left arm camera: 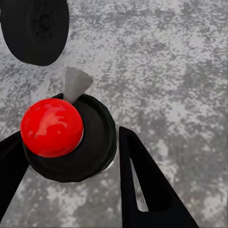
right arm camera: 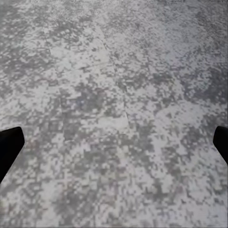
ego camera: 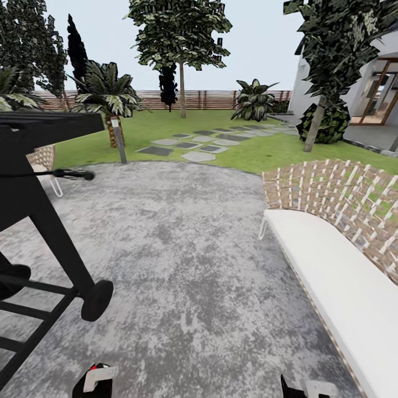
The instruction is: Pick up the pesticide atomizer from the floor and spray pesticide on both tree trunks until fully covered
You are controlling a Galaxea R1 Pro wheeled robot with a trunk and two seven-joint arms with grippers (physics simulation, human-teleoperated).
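Right now the left gripper [left arm camera: 71,156] is clenching the atomizer [left arm camera: 71,137], which is sitting between its two black fingers [left arm camera: 142,185]. From the left wrist the atomizer is showing as a round black body capped by a glossy red ball, with a small grey cone-shaped piece poking out past the ball, beyond the fingertips. One finger is pressing along its side; the other is peeking in from the opposite edge. Past the fingers, a black wheel [left arm camera: 35,28] is hanging over mottled grey paving [left arm camera: 166,71].

The right gripper [right arm camera: 114,142] is standing released, its two dark tips far apart with bare paving between them.

From the head, both grippers are just peeking up at the lower edge, the left [ego camera: 95,381] showing a bit of red and black. A black wheeled grill [ego camera: 38,221] is standing to the left, a white-cushioned woven bench [ego camera: 337,249] to the right. Beyond the paving, the lawn [ego camera: 254,152] is stretching to a slatted fence [ego camera: 204,99], with stepping stones [ego camera: 199,146] crossing it. One bare-trunked tree [ego camera: 182,83] is rising near the fence; another [ego camera: 315,124] is leaning by the white house [ego camera: 381,83].
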